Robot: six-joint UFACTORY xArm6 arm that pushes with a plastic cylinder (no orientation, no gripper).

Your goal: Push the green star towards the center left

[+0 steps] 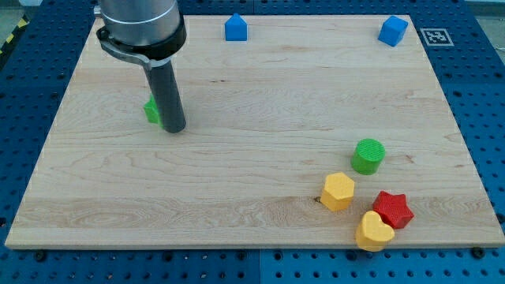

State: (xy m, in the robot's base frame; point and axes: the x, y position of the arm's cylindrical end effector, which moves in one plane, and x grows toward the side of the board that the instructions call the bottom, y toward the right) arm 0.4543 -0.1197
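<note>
The green star (151,110) lies on the wooden board (252,189) at the view's upper left. It is mostly hidden behind my dark rod, and only its left part shows. My tip (174,128) rests on the board right beside the star, on its right and slightly toward the view's bottom, touching or nearly touching it.
A blue house-shaped block (236,28) sits at the top centre and a blue cube (392,31) at the top right. At the lower right are a green cylinder (368,156), a yellow hexagon (338,192), a red star (392,210) and a yellow heart (373,231).
</note>
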